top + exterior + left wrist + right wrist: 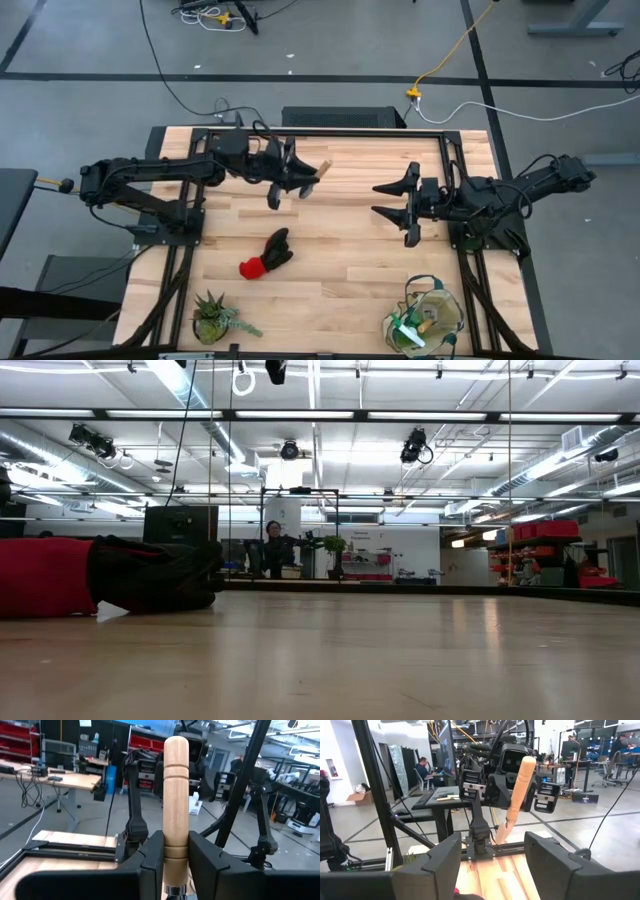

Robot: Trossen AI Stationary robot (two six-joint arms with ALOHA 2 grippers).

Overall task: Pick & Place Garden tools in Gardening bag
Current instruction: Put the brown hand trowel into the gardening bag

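**Left gripper holds a wooden-handled tool above the table**

Around the work area, the red-and-black glove pair [266, 254] lies near the middle of the table [340, 275], apart from both arms. A small spiky potted plant [212, 316] stands at the front left corner. The gardening bag [425, 318] stands at the front right, with a bright green piece [405, 328] showing in its mouth. Nothing lies between the arms. I can read no labels or writing.

The left gripper [175, 857] is closed on the wooden handle [176, 795] of a garden tool, raised over the back part of the table; only a bit of the metal end is visible, so I cannot tell which tool. The right gripper [408, 212] is partly open and empty, facing the left one.
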